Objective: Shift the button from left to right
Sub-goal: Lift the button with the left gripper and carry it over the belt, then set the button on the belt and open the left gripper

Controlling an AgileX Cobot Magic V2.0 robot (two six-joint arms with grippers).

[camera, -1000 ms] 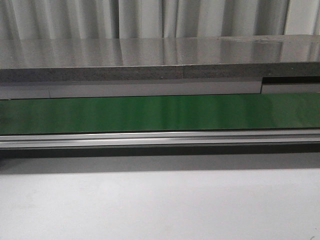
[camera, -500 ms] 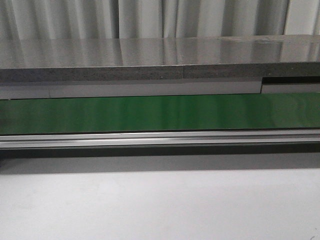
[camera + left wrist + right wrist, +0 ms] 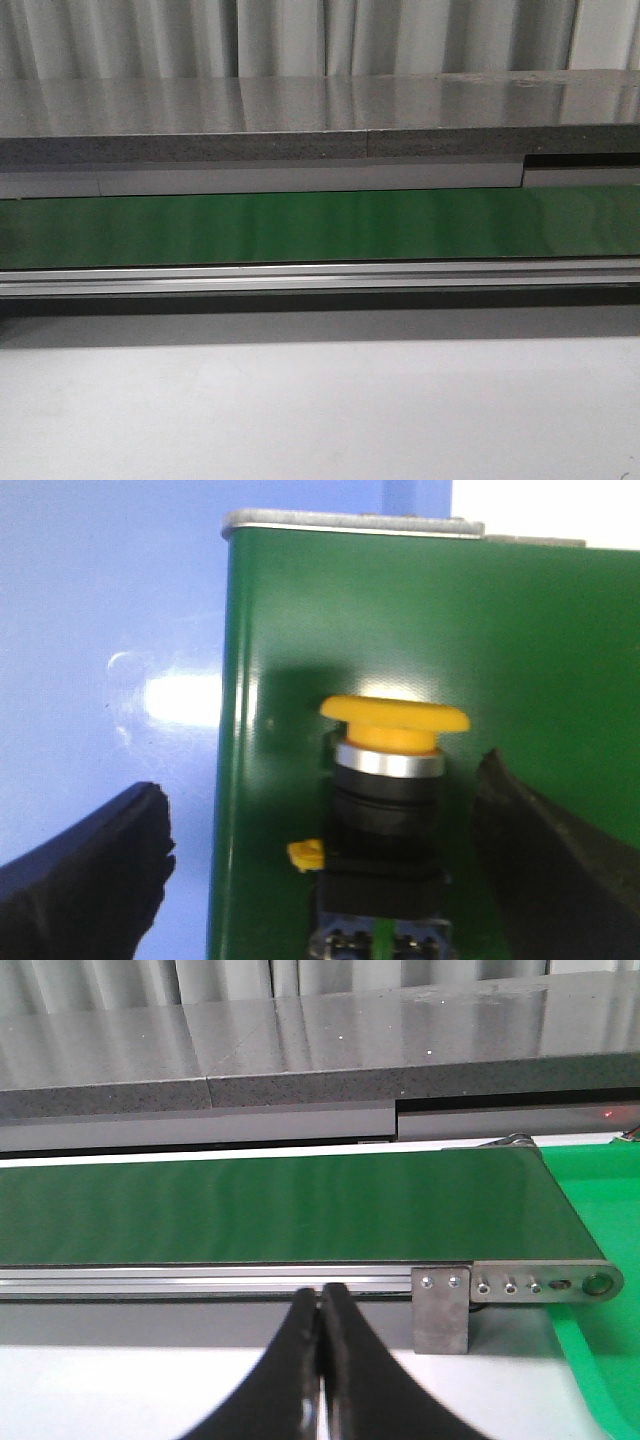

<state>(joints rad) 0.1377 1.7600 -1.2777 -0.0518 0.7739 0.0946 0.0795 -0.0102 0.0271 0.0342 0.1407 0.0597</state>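
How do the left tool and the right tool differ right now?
The left tool is open, its black fingers spread wide; the right tool is shut, fingers pressed together. The left tool has the button sitting between its fingers on the green belt, apparently not yet gripped; the right tool holds nothing and points at the belt's side rail. Both have dark, tapered fingers.

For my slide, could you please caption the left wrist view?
Open left gripper straddles the yellow-capped button on the green conveyor belt.
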